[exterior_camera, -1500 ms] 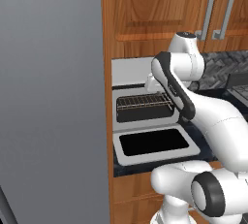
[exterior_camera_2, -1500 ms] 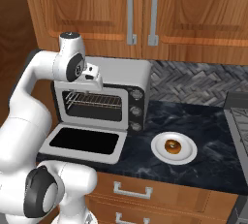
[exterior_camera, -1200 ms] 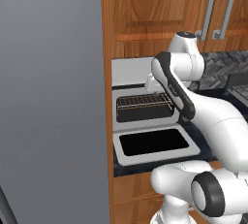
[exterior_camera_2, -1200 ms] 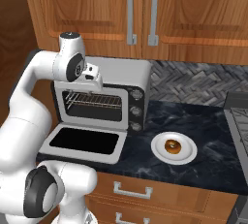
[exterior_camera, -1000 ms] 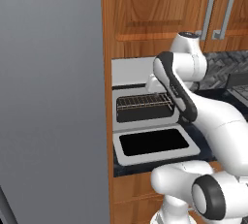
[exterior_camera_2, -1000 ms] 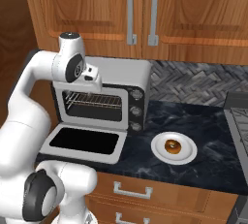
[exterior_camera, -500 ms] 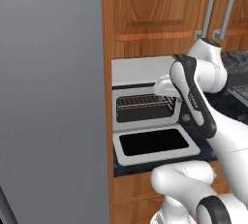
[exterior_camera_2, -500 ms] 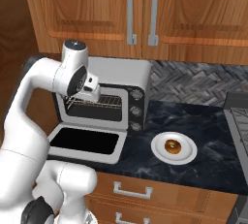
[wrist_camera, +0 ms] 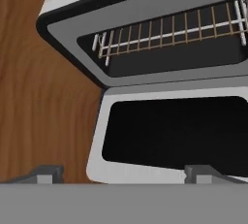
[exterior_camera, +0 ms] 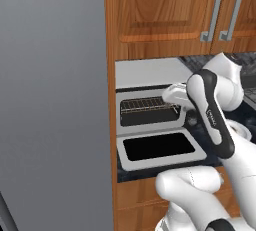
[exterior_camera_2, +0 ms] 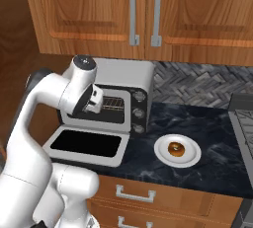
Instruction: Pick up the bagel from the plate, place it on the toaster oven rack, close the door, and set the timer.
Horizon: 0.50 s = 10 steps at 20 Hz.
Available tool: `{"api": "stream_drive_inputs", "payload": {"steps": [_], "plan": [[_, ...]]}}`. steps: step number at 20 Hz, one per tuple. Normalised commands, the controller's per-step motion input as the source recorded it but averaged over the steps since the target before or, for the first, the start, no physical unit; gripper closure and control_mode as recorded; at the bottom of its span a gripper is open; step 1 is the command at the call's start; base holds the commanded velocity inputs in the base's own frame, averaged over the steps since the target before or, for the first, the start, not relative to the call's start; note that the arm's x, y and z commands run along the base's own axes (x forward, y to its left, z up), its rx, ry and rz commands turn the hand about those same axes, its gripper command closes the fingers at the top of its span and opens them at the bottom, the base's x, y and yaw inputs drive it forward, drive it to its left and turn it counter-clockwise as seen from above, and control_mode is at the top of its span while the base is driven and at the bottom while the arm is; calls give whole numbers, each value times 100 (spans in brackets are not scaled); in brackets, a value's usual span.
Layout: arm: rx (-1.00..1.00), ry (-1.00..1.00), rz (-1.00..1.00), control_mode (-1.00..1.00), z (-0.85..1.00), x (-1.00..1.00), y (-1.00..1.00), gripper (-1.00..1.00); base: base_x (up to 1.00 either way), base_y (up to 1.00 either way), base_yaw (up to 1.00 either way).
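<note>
The toaster oven (exterior_camera_2: 123, 76) stands open on the counter, its door (exterior_camera_2: 89, 145) folded down flat. Inside, the wire rack (wrist_camera: 169, 34) lies bare. My gripper (exterior_camera_2: 92, 104) hovers open in front of the left part of the oven mouth, above the door (wrist_camera: 174, 136). In the hand view its fingertips (wrist_camera: 46, 172) stand far apart with nothing between them. To the right of the oven, the golden-brown bagel (exterior_camera_2: 176, 148) rests in the middle of the white plate (exterior_camera_2: 192, 159), well away from the gripper. From the left base view, the hand (exterior_camera: 172, 97) covers the right end of the rack (exterior_camera: 145, 105).
Three knobs (exterior_camera_2: 139, 113) run down the oven's right front. Wooden cabinets (exterior_camera_2: 148, 10) hang close above it. A tall grey panel (exterior_camera: 50, 100) and a wood side wall (wrist_camera: 43, 97) close off the left. Dark marble counter (exterior_camera_2: 217, 133) spreads right of the plate toward a stove edge (exterior_camera_2: 242, 118).
The arm has swung forward and down, bringing the hand from beside the oven's top left corner to in front of its mouth. The oven, plate and bagel have stayed put.
</note>
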Motion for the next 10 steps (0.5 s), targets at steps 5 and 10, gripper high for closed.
{"api": "stream_drive_inputs", "payload": {"steps": [5, 10], "plan": [[7, -7, -2, -100, -14, 0, 0, -100, 0, 0, 0], [4, -5, -1, -100, -18, 1, -1, -100, 0, 0, 0]]}}
